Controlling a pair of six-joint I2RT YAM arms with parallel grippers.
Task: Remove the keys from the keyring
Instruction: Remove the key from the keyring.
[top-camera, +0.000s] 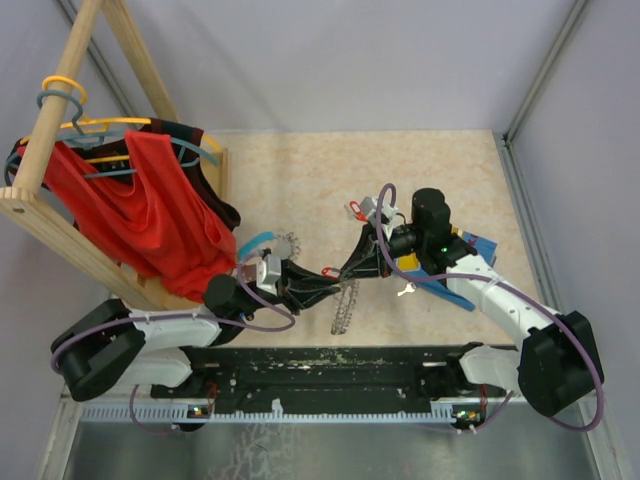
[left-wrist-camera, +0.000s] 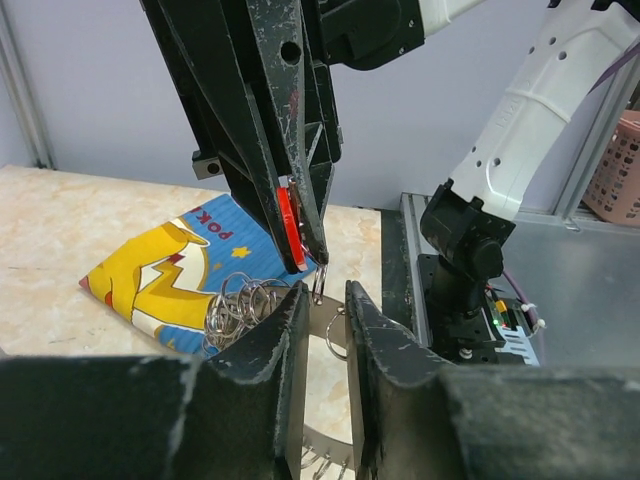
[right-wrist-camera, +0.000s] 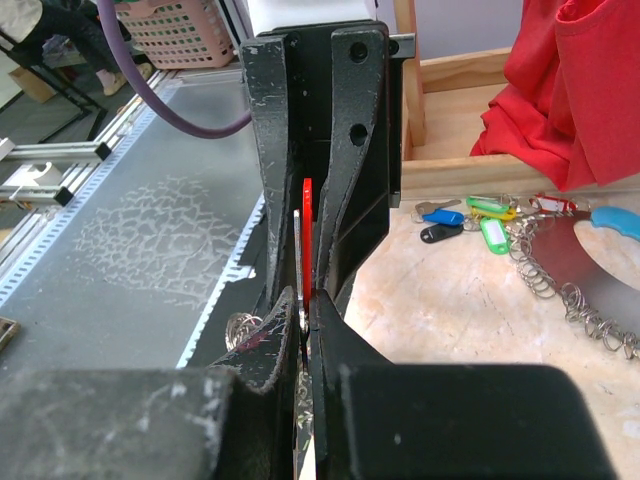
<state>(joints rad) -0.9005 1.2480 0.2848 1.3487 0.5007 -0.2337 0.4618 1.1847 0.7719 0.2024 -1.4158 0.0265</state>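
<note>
Right gripper: fingers pressed together, pinching the red-tagged key, which has a flat red plastic tag with a thin silver strip alongside.
Left gripper: tip to tip with the right one; scuffed black fingers a narrow gap apart, grey metal showing in the gap; whether they grip it cannot be told.
Keyring: hangs edge-on below both tips; flat grey metal fringed with small wire loops.
Obstruction: each gripper fills the other's wrist view.
Printed packet: glossy yellow and blue, lying flat under the right arm.
Second looped ring: flat on the marbled table, loose tagged keys beside it.
Rack: wooden, with red cloth draped over it.
</note>
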